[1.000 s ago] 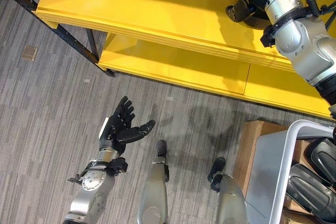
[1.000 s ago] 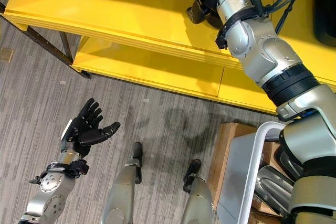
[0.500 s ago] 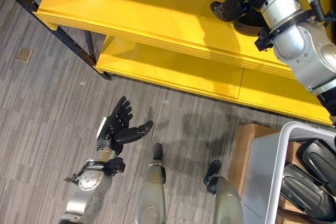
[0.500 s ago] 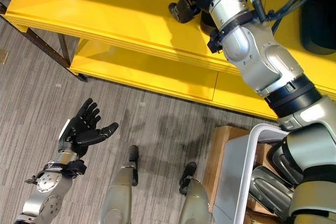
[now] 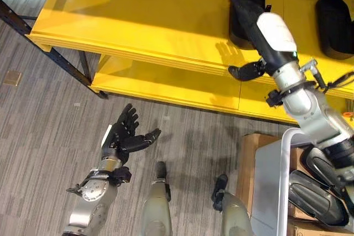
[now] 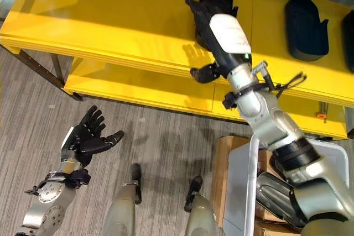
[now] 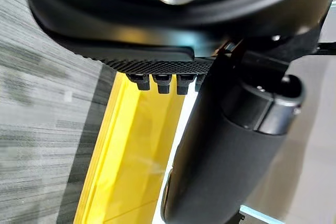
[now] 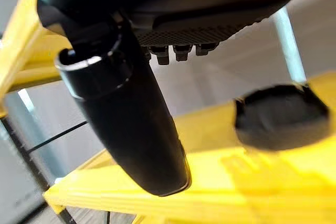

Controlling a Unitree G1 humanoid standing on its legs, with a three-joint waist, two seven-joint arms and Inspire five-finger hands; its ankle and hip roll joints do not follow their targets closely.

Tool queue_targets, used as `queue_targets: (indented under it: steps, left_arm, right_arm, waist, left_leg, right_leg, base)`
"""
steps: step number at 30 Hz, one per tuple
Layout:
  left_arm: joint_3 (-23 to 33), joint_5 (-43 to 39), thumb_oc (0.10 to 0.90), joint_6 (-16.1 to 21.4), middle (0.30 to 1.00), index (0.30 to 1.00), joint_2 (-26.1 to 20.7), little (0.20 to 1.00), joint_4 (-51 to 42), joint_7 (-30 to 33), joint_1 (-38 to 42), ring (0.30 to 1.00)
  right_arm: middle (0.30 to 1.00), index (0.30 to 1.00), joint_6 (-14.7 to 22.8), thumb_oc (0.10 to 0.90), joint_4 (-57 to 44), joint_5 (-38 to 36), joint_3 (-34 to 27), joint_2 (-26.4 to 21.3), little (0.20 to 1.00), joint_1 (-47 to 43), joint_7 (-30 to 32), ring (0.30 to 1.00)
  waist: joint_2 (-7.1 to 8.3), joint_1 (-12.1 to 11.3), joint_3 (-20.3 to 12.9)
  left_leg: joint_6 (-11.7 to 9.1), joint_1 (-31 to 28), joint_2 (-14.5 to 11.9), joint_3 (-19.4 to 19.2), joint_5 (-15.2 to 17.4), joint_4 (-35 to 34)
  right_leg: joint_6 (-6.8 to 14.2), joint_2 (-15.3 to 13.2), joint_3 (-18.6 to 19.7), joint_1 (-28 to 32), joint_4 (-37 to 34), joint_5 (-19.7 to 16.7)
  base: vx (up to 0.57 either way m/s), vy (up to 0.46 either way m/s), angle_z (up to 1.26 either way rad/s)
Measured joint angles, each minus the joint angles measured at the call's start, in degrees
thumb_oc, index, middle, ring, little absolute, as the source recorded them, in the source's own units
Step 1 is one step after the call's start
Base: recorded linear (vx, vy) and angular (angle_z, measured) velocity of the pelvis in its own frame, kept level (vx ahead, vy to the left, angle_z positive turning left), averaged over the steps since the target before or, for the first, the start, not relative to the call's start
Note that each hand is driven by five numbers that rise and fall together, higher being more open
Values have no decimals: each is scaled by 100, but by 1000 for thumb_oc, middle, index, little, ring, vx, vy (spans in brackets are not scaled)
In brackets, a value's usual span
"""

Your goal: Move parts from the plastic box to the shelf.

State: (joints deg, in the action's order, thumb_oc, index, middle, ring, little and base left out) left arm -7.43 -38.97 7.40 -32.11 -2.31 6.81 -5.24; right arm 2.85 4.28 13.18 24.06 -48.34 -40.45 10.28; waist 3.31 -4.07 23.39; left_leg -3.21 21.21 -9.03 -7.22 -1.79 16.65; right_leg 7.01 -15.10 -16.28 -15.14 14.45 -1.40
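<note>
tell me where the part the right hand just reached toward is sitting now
The black part sits on the yellow shelf's top board, toward its right half, left of another black part. The right hand is stretched out open over it.

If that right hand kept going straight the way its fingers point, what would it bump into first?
Probably the black part standing on the yellow shelf. The right hand is open and reaches over the shelf towards it, fingers overlapping the part in the eye views. Whether they touch cannot be told.
</note>
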Motion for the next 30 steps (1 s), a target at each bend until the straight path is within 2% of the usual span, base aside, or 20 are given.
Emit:
queue_targets:
  steps: [2, 4, 16, 30]
  left_arm:
    - [62, 121, 900, -5, 1000, 1000, 92, 1000, -2, -1, -41, 1000]
    - [87, 140, 900, -18, 1000, 1000, 195, 1000, -2, -4, -14, 1000]
    - [85, 276, 900, -119, 1000, 1000, 198, 1000, 2, -11, -157, 1000]
    - [84, 376, 900, -138, 1000, 1000, 198, 1000, 5, -35, -325, 1000]
  right_arm:
    - [1000, 1000, -3, 900, -331, -1, -236, 88, 1000, 569, -93, 1000]
    - [1000, 1000, 20, 900, -508, 5, -396, 88, 1000, 762, -183, 1000]
    - [1000, 1000, 58, 900, -610, 13, -463, 90, 1000, 1339, -651, 1000]
    - [1000, 1000, 56, 900, -518, 228, -302, 64, 1000, 1359, -929, 1000]
  waist:
    - [38, 68, -30]
    - [49, 97, -41]
    - [220, 105, -221]
    - [216, 214, -284]
  left_leg:
    - [1, -145, -1, -17, 51, -3]
    - [8, -148, -5, -25, 78, 9]
    - [15, -256, -1, -66, 144, 41]
    - [14, -247, -2, -72, 152, 45]
  right_leg:
    - [17, 16, -1, 190, -126, -20]
    - [11, 22, -2, 212, -155, -33]
    - [16, -1, 15, 354, -249, -39]
    - [26, -8, 19, 351, -270, -50]
  base:
    - [29, 21, -6]
    - [13, 13, -2]
    - [0, 0, 0]
    - [0, 0, 0]
